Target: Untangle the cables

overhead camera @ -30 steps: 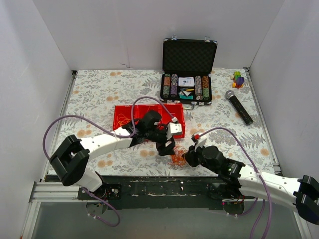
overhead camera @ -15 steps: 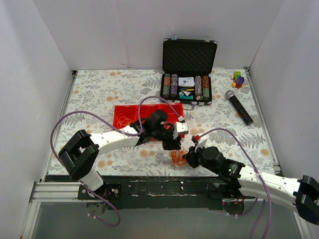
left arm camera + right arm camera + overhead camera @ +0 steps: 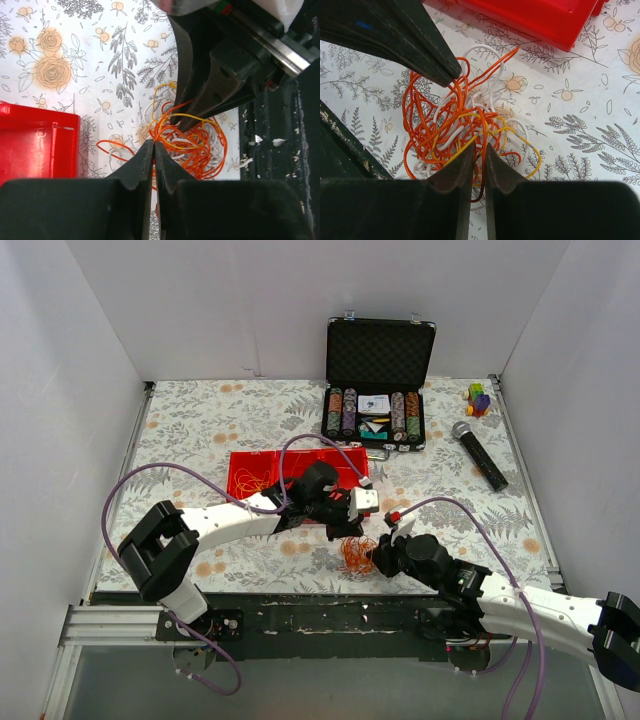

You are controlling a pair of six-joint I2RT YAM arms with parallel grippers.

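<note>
Hard to make out the cables (image 3: 352, 556) from above, half covered by both arms. Up close, a loose clump of orange, yellow and white loops on the table (image 3: 200, 420), near the red tray (image 3: 240, 456). Reaching in low with the left gripper (image 3: 154, 146), jaws nearly together, catch unclear. Pinching an orange strand in the narrow right gripper (image 3: 479, 149).

Tight squeeze here: the left pincer (image 3: 154, 145) and the right pincer (image 3: 479, 147) are close, tips apart, the cables (image 3: 455, 125) bunched between them. Ahead of the right pincer, past the clump, the red bin (image 3: 530, 15) blocks the way. To its right, bare tablecloth (image 3: 580, 100) runs free toward the microphone (image 3: 480, 455).
</note>
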